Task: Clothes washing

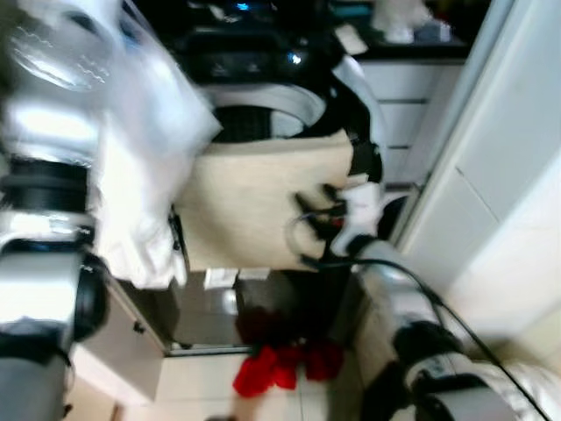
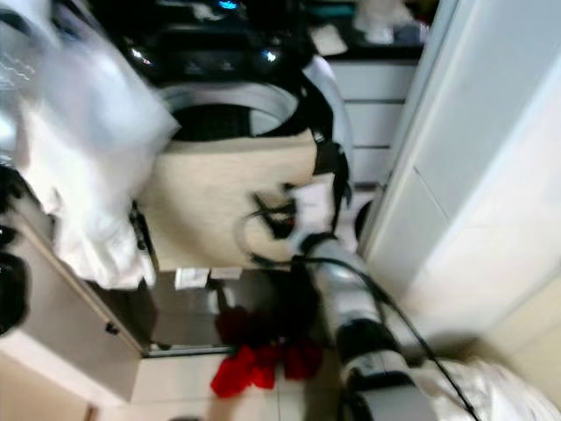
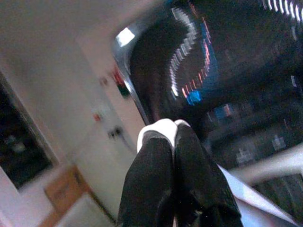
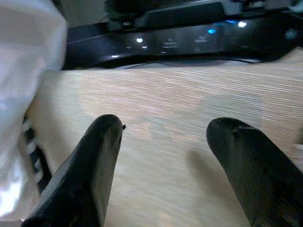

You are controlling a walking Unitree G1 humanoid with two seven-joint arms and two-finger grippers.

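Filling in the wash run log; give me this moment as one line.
left gripper: shut on white garment | right gripper: open at beige cloth | washer: open

No text, brand, number or sign could be read anywhere in these pictures. The washing machine's dark control panel [image 4: 180, 40] carried small lit marks, white and blue, but motion blur left them as glowing dots and streaks with no legible character. Two small white tags [image 1: 235, 277] hung below the edge of the beige cloth [image 1: 263, 206] draped over the machine's front; any print on them was too small and smeared to make out. A pale paper or card [image 1: 351, 39] lay on the dark tabletop behind the machine, and nothing written on it could be told.
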